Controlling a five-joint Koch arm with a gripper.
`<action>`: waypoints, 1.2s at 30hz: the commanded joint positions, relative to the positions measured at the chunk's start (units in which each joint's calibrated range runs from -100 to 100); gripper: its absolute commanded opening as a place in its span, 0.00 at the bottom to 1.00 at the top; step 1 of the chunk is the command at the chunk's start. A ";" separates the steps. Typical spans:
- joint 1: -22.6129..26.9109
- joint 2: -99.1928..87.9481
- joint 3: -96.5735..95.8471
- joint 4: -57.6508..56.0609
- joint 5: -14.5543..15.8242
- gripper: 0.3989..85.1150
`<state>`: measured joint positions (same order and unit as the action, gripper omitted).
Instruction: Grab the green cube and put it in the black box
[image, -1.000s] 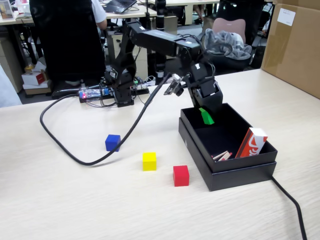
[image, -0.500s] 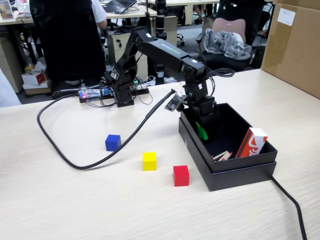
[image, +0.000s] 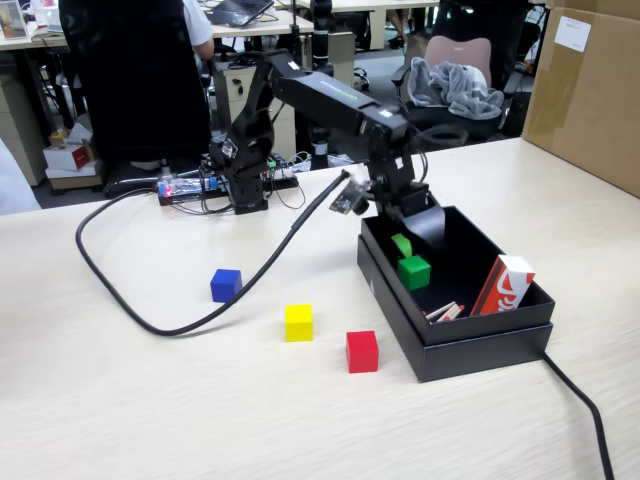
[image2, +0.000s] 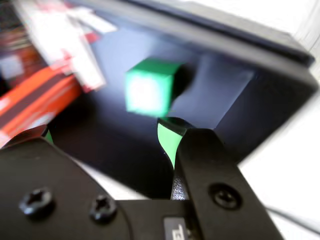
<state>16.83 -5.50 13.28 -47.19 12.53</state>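
The green cube (image: 414, 272) lies inside the black box (image: 470, 345), near its left wall in the fixed view, and nothing is touching it. My gripper (image: 412, 240) hangs just above and behind the cube, over the box's back corner. It is open. The wrist view is blurred. It shows the green cube (image2: 149, 92) on the dark floor of the black box (image2: 260, 95), ahead of my gripper (image2: 107, 136). The green-lined fingertips (image2: 167, 140) stand wide apart with nothing between them.
A blue cube (image: 226, 285), a yellow cube (image: 298, 322) and a red cube (image: 362, 351) sit on the table left of the box. A red-and-white packet (image: 503, 285) and small sticks (image: 443, 312) lie in the box. A black cable (image: 150, 322) loops at left; a brown carton (image: 590, 90) stands back right.
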 joint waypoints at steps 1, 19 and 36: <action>-0.20 -16.59 1.59 0.32 -1.90 0.51; -11.09 -88.88 -58.98 15.27 -9.96 0.54; -14.70 -94.04 -92.70 36.70 -9.96 0.57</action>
<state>2.66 -98.32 -78.91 -18.62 3.30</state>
